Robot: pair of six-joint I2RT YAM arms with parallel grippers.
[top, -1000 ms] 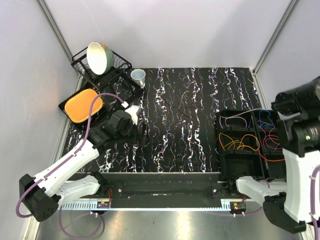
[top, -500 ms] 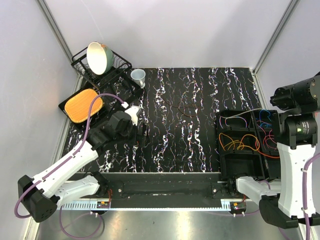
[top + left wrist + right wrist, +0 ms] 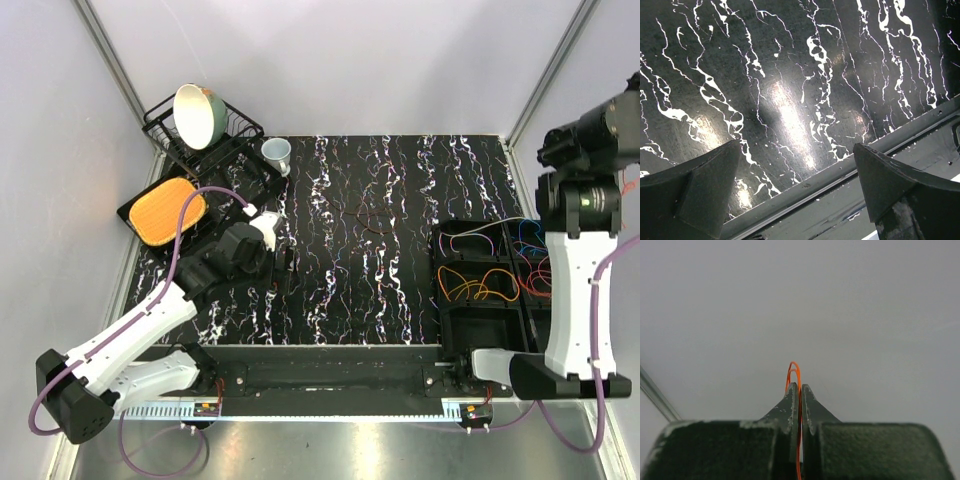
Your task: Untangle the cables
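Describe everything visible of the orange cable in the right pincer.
The orange cable is a thin wire, far thinner than the fingers. The shut right pincer pinches it: a narrow loop, seemingly doubled, pokes above the fingertips, and a strand runs down between them out of view. Only a plain grey wall lies behind it. Its ends are hidden.

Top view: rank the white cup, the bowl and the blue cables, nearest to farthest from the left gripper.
1. White cup, beyond the left gripper, towards the back.
2. Bowl, back-left corner.
3. Blue cables, far right.
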